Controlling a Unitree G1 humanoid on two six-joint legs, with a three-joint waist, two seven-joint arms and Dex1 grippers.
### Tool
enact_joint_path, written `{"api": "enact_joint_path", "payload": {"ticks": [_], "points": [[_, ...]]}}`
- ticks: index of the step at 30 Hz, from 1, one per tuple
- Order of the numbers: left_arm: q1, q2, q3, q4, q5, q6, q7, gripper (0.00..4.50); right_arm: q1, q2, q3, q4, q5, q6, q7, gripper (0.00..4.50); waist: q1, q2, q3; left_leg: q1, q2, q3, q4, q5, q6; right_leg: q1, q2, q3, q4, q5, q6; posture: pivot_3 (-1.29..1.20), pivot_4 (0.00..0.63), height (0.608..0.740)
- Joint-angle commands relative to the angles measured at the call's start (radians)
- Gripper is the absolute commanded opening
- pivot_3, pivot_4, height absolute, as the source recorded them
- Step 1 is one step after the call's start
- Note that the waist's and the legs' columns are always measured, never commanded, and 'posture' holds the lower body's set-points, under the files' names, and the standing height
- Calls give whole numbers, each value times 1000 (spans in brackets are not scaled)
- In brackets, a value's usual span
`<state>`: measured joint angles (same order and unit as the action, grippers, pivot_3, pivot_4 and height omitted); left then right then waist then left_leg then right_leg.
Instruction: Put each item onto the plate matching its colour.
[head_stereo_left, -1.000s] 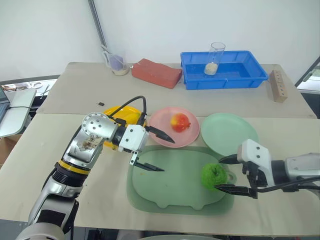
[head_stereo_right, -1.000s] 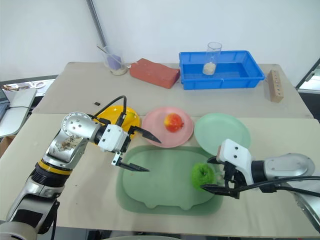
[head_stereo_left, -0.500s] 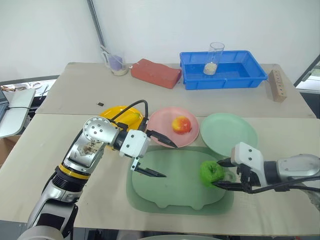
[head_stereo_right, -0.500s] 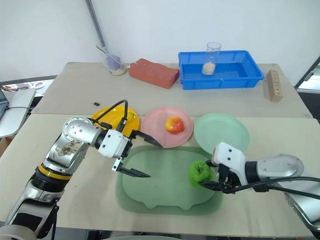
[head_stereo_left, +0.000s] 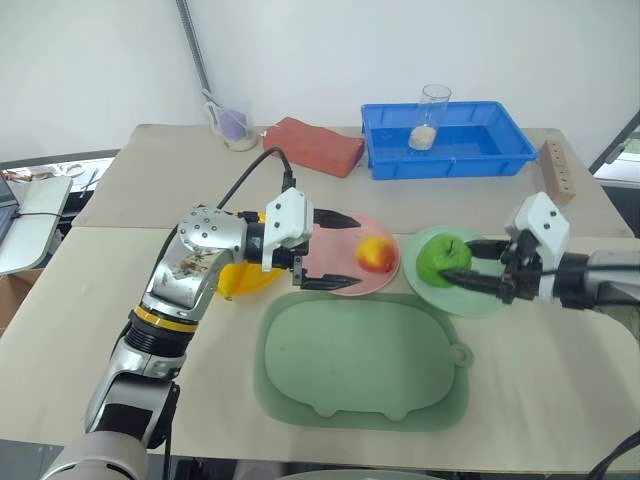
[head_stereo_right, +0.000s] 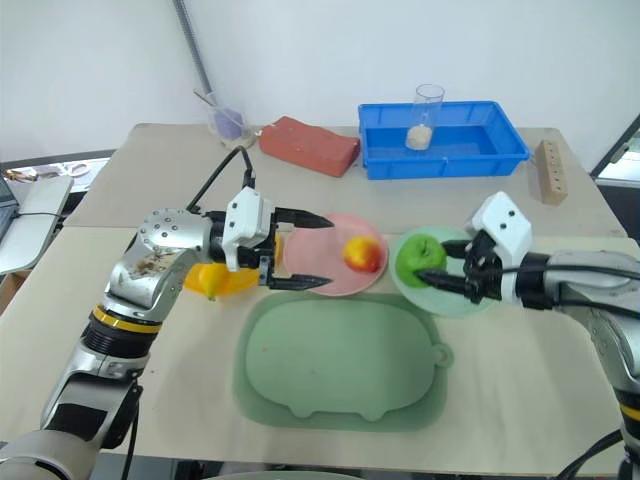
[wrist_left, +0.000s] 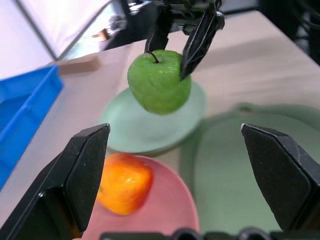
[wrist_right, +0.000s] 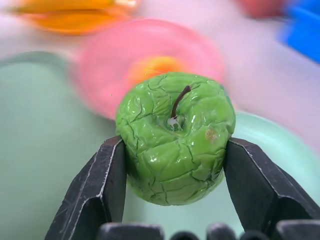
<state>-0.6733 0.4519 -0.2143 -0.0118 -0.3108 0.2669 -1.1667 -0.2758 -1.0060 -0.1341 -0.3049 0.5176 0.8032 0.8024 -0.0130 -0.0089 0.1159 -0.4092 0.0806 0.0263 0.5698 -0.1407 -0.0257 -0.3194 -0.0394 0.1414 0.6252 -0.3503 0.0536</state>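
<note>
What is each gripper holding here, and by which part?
The right gripper pinches the green apple by its two opposite sides, stem up. The left gripper is open and holds nothing.

Left arm: bent at the elbow, forearm reaching inward over the table's middle; left gripper level, fingers spread wide, nothing between them.
Right arm: reaching in from the table's right edge; right gripper pointing inward, fingers clamped on the green apple.

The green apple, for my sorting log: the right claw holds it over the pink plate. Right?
Not quite. The right claw holds the green apple over the mint green plate, as the left eye view shows; the pink plate carries the peach.
</note>
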Motion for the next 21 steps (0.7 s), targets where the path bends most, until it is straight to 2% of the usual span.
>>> {"api": "enact_joint_path", "payload": {"ticks": [1,3,6,12,17,21], "points": [[-20,-1,12,-8,3,13,25,4500,-35,12,62,80,-98,-60,-18,2549,-1,1,0,1,0,0,0,0,0,0,0,0,0,0,0,0,150,740],[-17,3,14,-13,-2,18,29,4500,-55,29,74,122,-120,-71,-23,3527,-3,2,0,1,0,0,0,0,0,0,0,1,0,0,0,0,150,740],[-11,9,20,-17,-5,22,30,4500,-68,38,70,147,-127,-72,-6,4472,-2,2,0,0,0,0,0,0,0,0,0,1,1,0,0,0,150,740],[1,31,45,-21,-11,49,62,4500,-53,16,1,152,-116,-86,24,4472,1,2,0,0,0,0,1,0,0,1,0,1,0,0,0,0,150,740],[3,91,135,22,-6,120,153,4500,-17,17,-166,102,-21,-82,79,4472,0,2,0,1,0,0,0,0,0,1,0,0,0,0,0,0,150,740],[29,178,324,127,-6,169,313,4500,34,21,-329,142,-18,-111,54,4472,-5,2,0,2,0,0,-1,0,0,1,0,0,1,0,0,0,150,740]]}}
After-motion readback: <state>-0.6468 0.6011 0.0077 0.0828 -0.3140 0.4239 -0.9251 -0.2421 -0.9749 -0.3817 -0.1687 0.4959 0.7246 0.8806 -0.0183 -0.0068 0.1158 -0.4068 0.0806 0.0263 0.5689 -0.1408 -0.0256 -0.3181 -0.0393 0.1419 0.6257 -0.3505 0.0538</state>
